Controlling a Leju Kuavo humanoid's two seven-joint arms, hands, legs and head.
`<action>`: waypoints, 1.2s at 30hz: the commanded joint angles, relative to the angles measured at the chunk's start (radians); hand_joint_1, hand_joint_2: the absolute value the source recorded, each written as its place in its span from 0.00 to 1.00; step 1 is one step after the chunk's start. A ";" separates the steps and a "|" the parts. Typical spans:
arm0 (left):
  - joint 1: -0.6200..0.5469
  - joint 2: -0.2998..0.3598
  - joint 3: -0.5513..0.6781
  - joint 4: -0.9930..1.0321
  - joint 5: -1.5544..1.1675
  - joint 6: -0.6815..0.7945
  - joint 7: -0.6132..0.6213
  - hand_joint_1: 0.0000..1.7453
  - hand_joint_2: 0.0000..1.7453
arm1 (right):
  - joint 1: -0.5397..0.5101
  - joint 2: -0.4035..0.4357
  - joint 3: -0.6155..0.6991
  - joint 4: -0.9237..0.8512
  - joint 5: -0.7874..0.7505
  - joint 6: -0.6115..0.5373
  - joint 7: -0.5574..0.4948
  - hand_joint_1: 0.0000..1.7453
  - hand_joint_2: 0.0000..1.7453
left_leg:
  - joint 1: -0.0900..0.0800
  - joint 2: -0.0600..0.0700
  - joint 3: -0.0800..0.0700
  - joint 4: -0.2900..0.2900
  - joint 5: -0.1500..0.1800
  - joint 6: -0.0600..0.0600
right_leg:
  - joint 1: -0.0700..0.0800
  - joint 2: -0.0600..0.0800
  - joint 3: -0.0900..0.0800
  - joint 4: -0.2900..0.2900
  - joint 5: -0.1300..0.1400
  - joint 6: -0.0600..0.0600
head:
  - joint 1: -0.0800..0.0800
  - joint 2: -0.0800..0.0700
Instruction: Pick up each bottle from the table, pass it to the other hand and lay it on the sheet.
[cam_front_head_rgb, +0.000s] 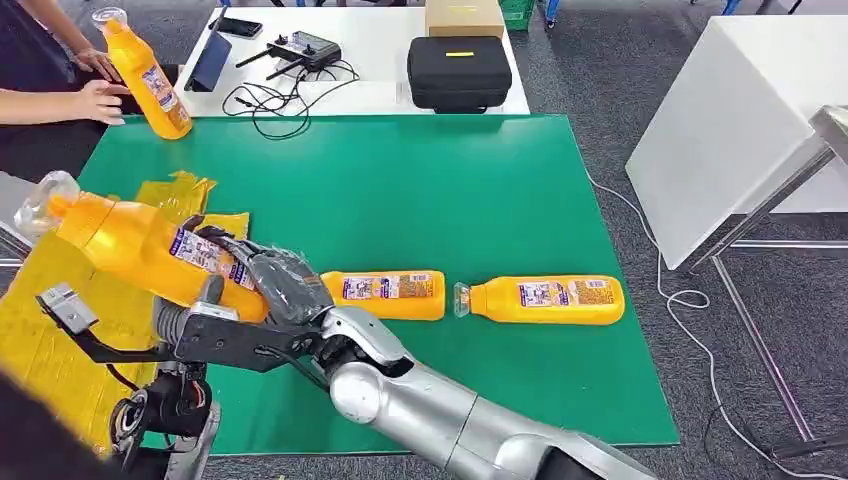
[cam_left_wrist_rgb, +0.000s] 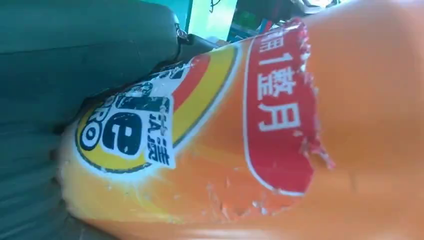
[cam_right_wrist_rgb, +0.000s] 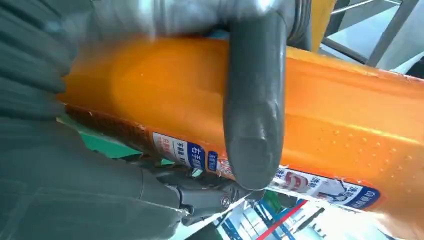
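Observation:
An orange bottle (cam_front_head_rgb: 130, 245) with a clear cap hangs tilted above the yellow sheet (cam_front_head_rgb: 50, 300) at the table's left edge. My right hand (cam_front_head_rgb: 275, 282) reaches across and grips its labelled lower body; its thumb (cam_right_wrist_rgb: 252, 115) wraps around the bottle (cam_right_wrist_rgb: 350, 115). My left hand (cam_front_head_rgb: 205, 325) holds the same bottle from below, and the label (cam_left_wrist_rgb: 200, 125) lies close against that palm. Two more orange bottles (cam_front_head_rgb: 385, 294) (cam_front_head_rgb: 548, 299) lie on their sides on the green table (cam_front_head_rgb: 400, 190).
At the far left corner a person's hand (cam_front_head_rgb: 95, 100) steadies an upright orange bottle (cam_front_head_rgb: 150, 75). Behind the green top a white table carries a black case (cam_front_head_rgb: 458, 72), a controller (cam_front_head_rgb: 300, 47) and cables. A white table (cam_front_head_rgb: 740, 110) stands to the right.

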 joint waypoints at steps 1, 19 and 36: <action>-0.168 0.031 0.040 0.131 -0.133 0.152 -0.093 1.00 1.00 | 0.049 -0.002 -0.046 0.118 0.078 -0.020 -0.067 0.00 0.00 | 0.001 -0.007 0.005 -0.002 0.000 0.000 | 0.001 -0.008 0.007 -0.002 -0.002 0.000 | 0.000 0.000; -0.346 0.139 0.286 0.544 -0.551 0.479 -0.180 1.00 1.00 | 0.184 -0.178 -0.459 -0.326 0.285 0.077 -0.108 0.00 0.00 | 0.001 -0.004 0.006 -0.002 0.000 0.000 | 0.002 -0.006 0.008 -0.001 -0.002 0.000 | 0.000 0.000; -0.340 0.104 0.460 0.596 -2.070 0.845 0.229 1.00 1.00 | 0.166 -0.200 -0.422 -0.331 0.228 0.148 -0.119 0.00 0.00 | 0.000 0.001 0.006 -0.002 -0.001 0.000 | 0.000 -0.001 0.007 -0.001 -0.001 0.001 | 0.000 0.000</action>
